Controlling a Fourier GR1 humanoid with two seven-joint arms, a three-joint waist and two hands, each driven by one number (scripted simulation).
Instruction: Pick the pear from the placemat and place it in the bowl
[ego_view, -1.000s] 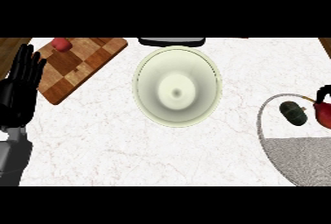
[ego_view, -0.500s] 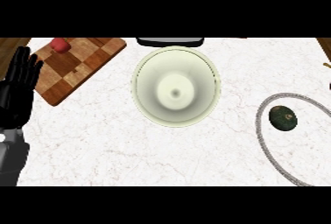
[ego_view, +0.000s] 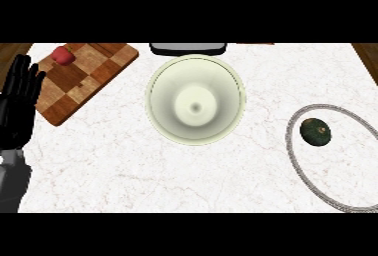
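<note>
The left hand (ego_view: 18, 105) rests open at the counter's (ego_view: 111, 165) left edge, fingers straight, unchanged. The right hand, beside the pear (ego_view: 316, 131) a second ago, has left view. The pear is off the placemat (ego_view: 297, 160), in the right hand and out of view.

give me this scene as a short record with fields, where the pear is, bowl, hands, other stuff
pear: red, lifted off the placemat in the right hand, out of view
placemat: round, grey-rimmed, at the right edge
bowl: pale, at the counter's middle, nothing in it
left hand: open, fingers up, resting at the left edge
right hand: not in view
cutting board: checkered wood, upper left
red fruit: on the cutting board
</note>
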